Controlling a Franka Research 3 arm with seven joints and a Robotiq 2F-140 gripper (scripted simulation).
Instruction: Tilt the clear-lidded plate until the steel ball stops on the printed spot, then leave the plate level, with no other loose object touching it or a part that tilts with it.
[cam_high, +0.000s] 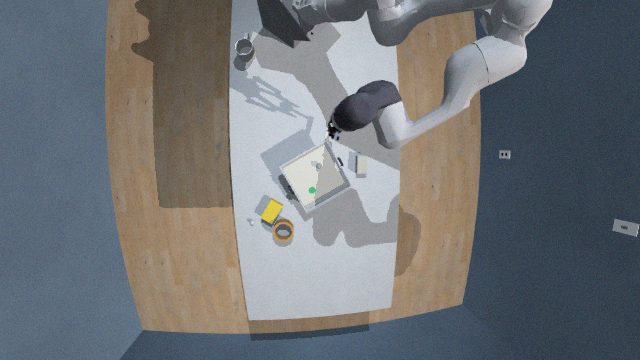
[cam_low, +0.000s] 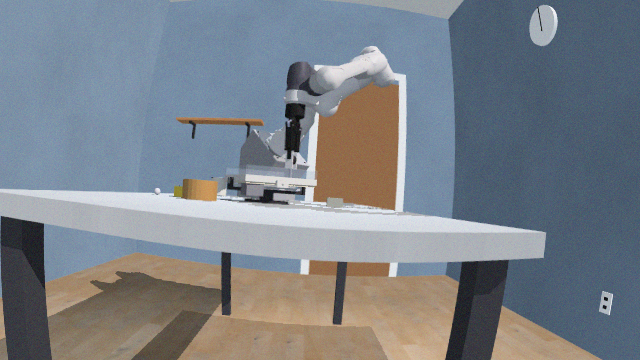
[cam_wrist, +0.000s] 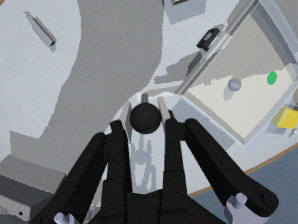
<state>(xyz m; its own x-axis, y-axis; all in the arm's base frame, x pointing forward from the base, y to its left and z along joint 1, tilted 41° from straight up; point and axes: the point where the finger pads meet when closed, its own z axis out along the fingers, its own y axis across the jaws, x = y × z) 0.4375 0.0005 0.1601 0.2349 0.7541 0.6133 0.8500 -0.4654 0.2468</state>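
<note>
The square clear-lidded plate (cam_high: 314, 176) sits mid-table on its stand. The steel ball (cam_high: 318, 165) lies in the plate's far half, apart from the green printed spot (cam_high: 312, 190) near the front edge. My gripper (cam_high: 330, 134) points down at the plate's far corner and is shut on a black knob (cam_wrist: 145, 117) there. The wrist view shows the plate (cam_wrist: 242, 76), the ball (cam_wrist: 234, 84) and the spot (cam_wrist: 272, 78) to the upper right. From the side, the plate (cam_low: 272, 175) looks about level under the gripper (cam_low: 290, 159).
A beige block (cam_high: 361, 165) lies just right of the plate, not touching it. A yellow block (cam_high: 271, 211), an orange ring (cam_high: 283, 231) and a small white ball (cam_high: 251, 221) lie front-left. A metal mug (cam_high: 244, 47) stands far back.
</note>
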